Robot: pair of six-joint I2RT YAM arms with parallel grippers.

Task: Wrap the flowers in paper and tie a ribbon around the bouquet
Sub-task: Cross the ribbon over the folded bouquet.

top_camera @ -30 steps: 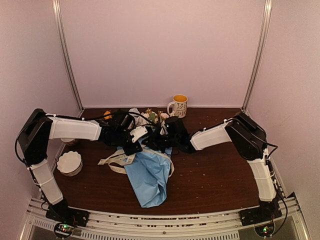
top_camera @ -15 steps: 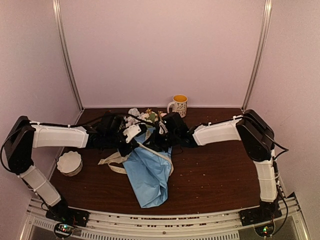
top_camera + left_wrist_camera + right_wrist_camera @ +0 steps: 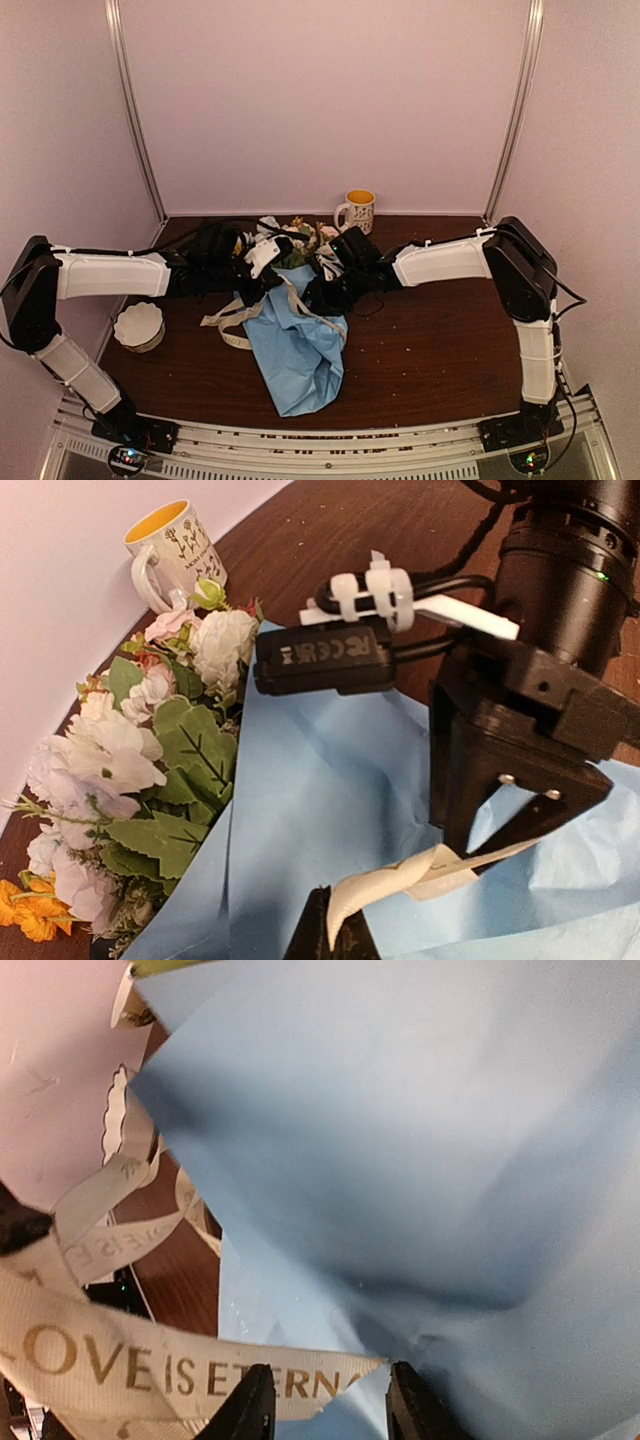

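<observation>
My left jaws now pinch the ribbon [image 3: 385,882] end above the bouquet [image 3: 295,350] at mid-frame, and my right jaws are just spreading to let it go, so tying can go on.

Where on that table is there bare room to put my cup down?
Widest bare tabletop: right of the blue paper bouquet, in front of the white right arm. A smaller patch: between the white scalloped bowl and the bouquet's tip. Crowded: middle back, around cream fabric ribbon and yellow-lined mug.
</observation>
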